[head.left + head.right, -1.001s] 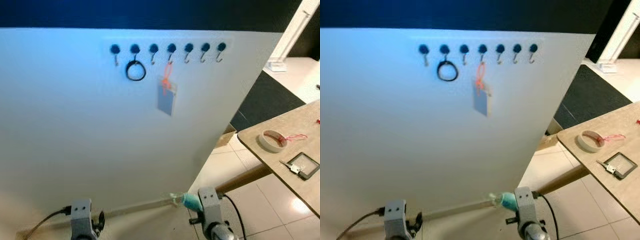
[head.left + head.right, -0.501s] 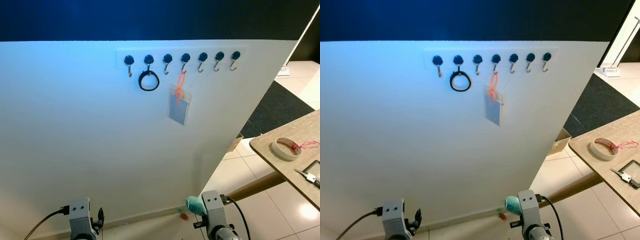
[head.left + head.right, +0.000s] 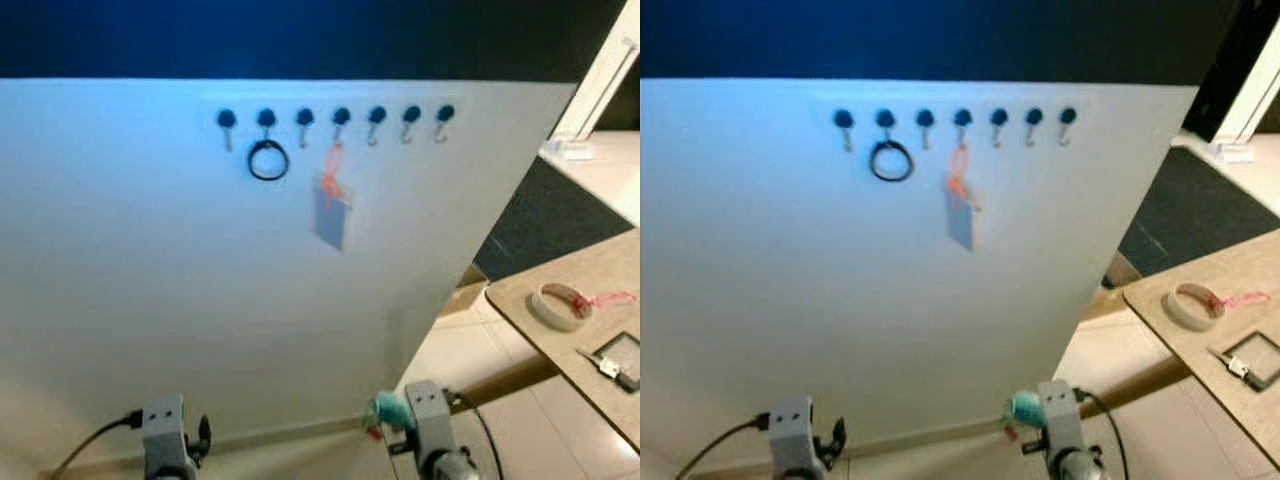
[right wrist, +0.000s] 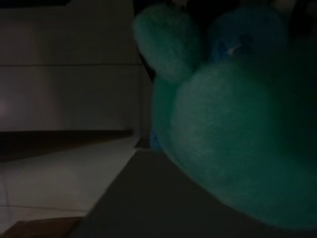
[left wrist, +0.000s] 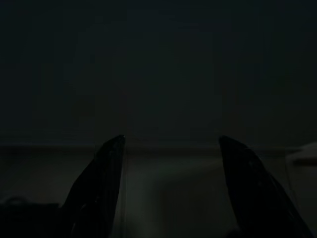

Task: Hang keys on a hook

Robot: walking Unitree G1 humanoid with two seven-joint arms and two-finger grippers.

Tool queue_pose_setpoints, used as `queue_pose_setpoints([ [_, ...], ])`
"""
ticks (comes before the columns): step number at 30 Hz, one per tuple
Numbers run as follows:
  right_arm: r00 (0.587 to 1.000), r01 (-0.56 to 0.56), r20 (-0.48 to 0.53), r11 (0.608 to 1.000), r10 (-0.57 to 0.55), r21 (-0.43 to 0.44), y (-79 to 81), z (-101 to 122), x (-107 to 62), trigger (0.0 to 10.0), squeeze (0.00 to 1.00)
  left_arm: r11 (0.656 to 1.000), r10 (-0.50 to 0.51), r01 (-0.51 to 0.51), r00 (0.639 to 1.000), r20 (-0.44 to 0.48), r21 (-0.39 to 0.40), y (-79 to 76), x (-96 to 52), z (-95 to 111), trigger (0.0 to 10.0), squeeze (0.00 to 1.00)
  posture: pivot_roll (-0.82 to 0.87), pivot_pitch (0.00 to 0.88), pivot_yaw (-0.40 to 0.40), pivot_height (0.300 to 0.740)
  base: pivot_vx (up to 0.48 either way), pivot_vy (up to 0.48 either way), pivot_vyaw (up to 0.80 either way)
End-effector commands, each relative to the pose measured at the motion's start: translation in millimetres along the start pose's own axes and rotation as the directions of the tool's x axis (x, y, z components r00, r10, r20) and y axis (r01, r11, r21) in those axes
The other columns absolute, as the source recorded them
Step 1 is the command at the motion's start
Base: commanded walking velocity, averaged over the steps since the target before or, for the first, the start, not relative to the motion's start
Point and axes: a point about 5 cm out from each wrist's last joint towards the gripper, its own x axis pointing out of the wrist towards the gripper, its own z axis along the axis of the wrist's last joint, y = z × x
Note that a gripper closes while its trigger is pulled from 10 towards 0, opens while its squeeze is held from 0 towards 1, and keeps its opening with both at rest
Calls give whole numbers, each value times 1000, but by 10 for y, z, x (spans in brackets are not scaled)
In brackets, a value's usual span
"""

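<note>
Teal plush key fob [image 3: 385, 409] sits gripped in the low right gripper [image 4: 233, 129], left gripper [image 5: 168, 188] open and idle; next, lifting toward a free metal hook [image 3: 443, 118] far up the white board [image 3: 150, 280].

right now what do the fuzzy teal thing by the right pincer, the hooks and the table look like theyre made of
The teal thing at the right pincer looks like plush fabric: soft, matte, fuzzy nap. The hooks seem to be shiny bent metal under dark round caps, possibly plastic; blur leaves that open. The table looks like pale wood or wood-look laminate, with faint grain and a matte top.
</note>
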Motion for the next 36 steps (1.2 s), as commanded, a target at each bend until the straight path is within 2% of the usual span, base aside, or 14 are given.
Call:
queue_pose_setpoints([
  [1,1000,-6,-7,1000,6,7,28,-43,-13,10000,0,1000,19,-19,999,-34,-9,10,-33,-76,10000,0,49,73,-65,740,0,0,0],
  [10,999,-29,25,999,29,-26,56,32,6,10000,0,1000,16,-15,1000,-21,27,27,-31,-57,10000,0,49,72,-59,740,0,0,0],
  [15,973,-70,208,990,94,-122,91,336,25,10000,0,994,-80,75,994,70,78,-56,-24,63,10000,0,48,71,-56,740,0,0,0],
  [16,926,-99,359,993,116,-65,71,610,16,10000,0,990,-129,120,983,128,73,-71,-25,149,10000,0,49,70,-57,740,0,0,0],
  [17,926,-99,359,993,116,-65,71,610,16,10000,0,990,-129,120,983,128,73,-71,-25,149,10000,0,49,70,-57,740,0,0,0],
  [22,708,-344,687,929,161,137,50,1374,-166,10000,0,967,-250,252,929,274,29,-83,-3,467,10000,0,51,70,-60,740,0,0,0],
  [23,708,-344,687,929,161,137,50,1374,-166,10000,0,967,-250,252,929,274,29,-83,-3,467,10000,0,51,70,-60,740,0,0,0],
  [24,614,-519,762,833,208,191,78,1601,-305,10000,0,948,-314,316,894,319,47,-122,-8,602,10000,0,40,68,-49,740,0,0,0],
  [25,573,-605,784,769,241,206,86,1660,-370,10000,0,935,-349,349,875,336,62,-152,-15,658,10000,0,40,68,-49,740,0,0,0],
  [26,573,-605,784,769,241,206,86,1660,-370,10000,0,935,-349,349,875,336,62,-152,-15,658,10000,0,40,68,-49,740,0,0,0],
  [28,494,-750,815,624,304,221,58,1687,-492,10000,0,897,-440,424,824,358,128,-243,-37,775,10000,0,39,66,-46,740,0,0,0],
  [31,465,-800,817,557,341,223,40,1638,-525,10000,0,874,-485,459,796,361,161,-297,-47,819,10000,0,38,65,-42,740,0,0,0],
  [34,389,-898,808,378,443,226,63,1484,-647,10000,0,819,-573,533,732,369,214,-433,-84,925,10000,0,39,71,-44,740,0,0,0],
  [36,364,-917,810,328,460,225,81,1474,-708,10000,0,805,-592,549,714,373,226,-475,-101,960,10000,0,40,72,-46,740,0,0,0],
])
